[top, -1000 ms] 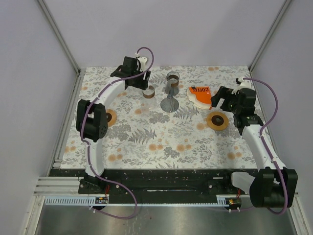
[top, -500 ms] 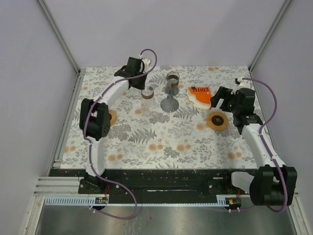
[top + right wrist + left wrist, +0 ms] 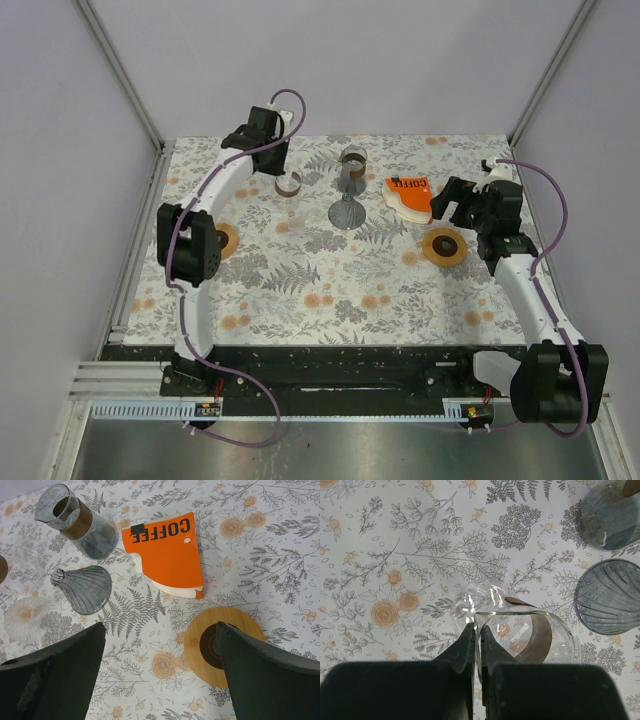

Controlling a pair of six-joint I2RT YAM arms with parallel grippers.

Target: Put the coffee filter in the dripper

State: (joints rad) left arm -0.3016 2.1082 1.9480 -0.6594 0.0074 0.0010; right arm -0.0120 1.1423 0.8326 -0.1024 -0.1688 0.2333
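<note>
- The filter (image 3: pixel 174 587) shows only as a white paper edge at the lower end of the orange pack (image 3: pixel 165 545). The pack lies flat on the table, just right of the dripper (image 3: pixel 85 587).
- Paper like this is likely light, thin and limp. It creases easily, and stacked sheets may cling together.
- The best hold is a gentle pinch on that exposed white edge. The pack itself looks light enough to slide along with it.
- The dripper is grey and ribbed and seems to rest mouth down, though the view leaves this unsure. If so, it needs turning over first.
- The left gripper (image 3: pixel 477 630) has its fingers pressed together on the rim of a clear glass (image 3: pixel 540 640), well apart from the pack.
- The right gripper (image 3: pixel 160 625) has its fingers spread wide and holds nothing. It hovers over a coaster (image 3: pixel 200 640), near the pack.
</note>
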